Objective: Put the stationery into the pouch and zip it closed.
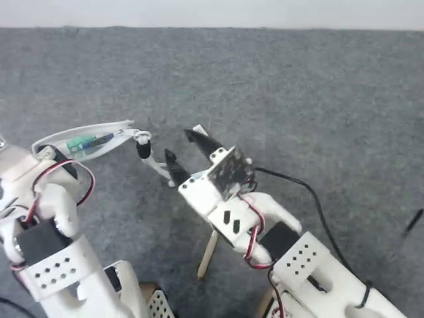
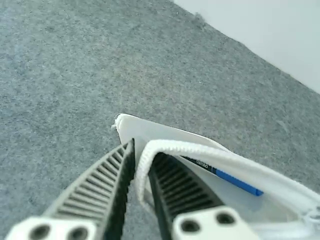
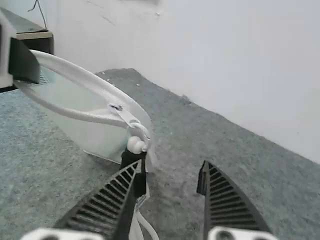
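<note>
Left gripper: my left fingers are clamped tight on the white zip edge at one end of the pouch, at the left of the table.
Pouch: clear, with a white zip rim. It stretches from my left fingers toward the middle of the table. From my right wrist its mouth looks parted, the two rims bowing away from each other.
Inside the pouch: a blue pen lies along the clear wall just past my left fingers. From above, something green sits beside it; I cannot tell what it is.
Zip pull: it is at the pouch's far end from my left fingers, a white tab with a dark knob hanging off it.
Right gripper: my right fingers are part open and hold nothing. The pull sits a short gap away from the tip of one finger.
Wooden stick: it lies on the grey mat under my right arm, outside the pouch.
Cable: black, it runs along my right arm on the right side.
</note>
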